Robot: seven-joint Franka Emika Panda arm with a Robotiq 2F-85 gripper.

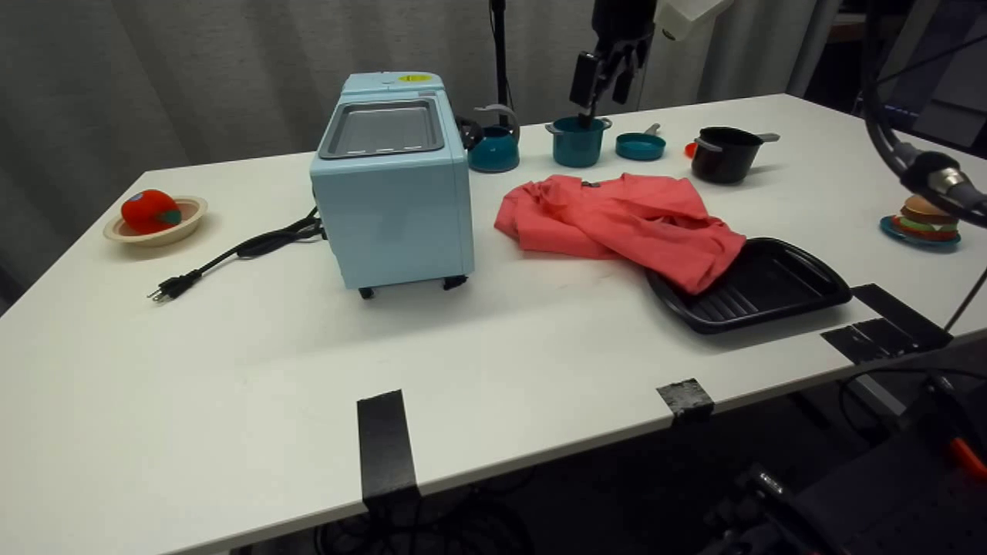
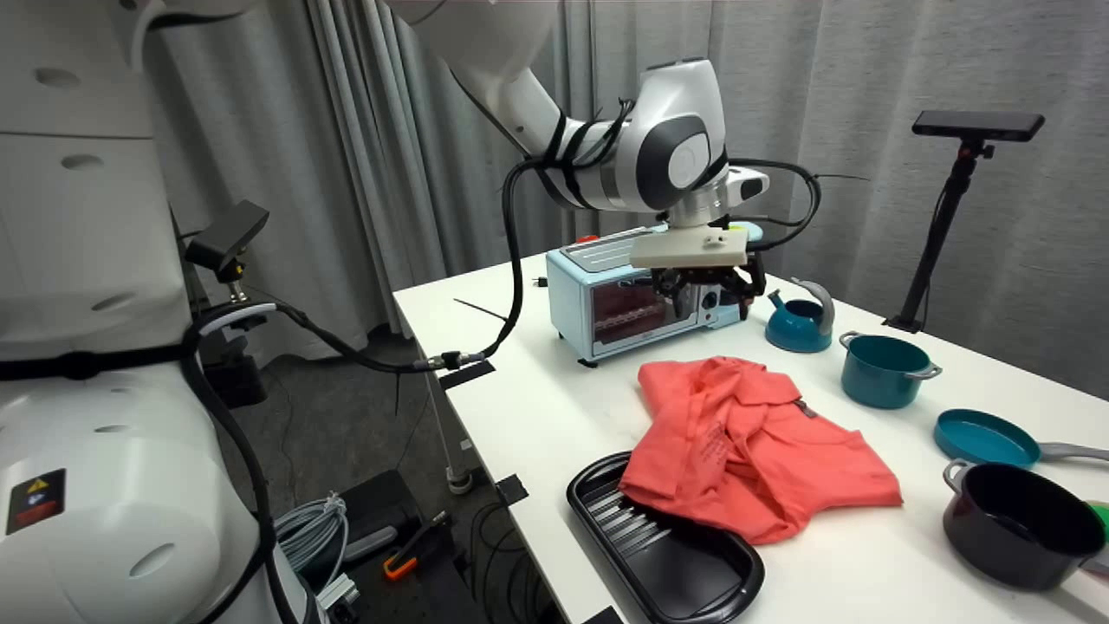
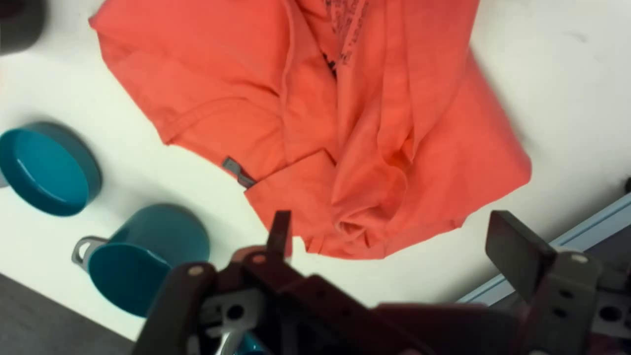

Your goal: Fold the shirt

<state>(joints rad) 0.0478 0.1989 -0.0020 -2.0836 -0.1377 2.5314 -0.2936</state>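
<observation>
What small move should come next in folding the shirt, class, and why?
Probably lower the gripper toward the shirt: it hangs open and empty; the wrist view shows the shirt's edge between its fingers. The shirt lies bunched, partly over the black tray.

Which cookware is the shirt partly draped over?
The rectangular black tray; the kettle, frying pan, teal pot and black pot stand clear of the shirt.

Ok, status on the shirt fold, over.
Gripper open, raised, holding nothing. Shirt rumpled, not yet folded. Likely snag: black tray, part of the shirt draped over its rim.
</observation>
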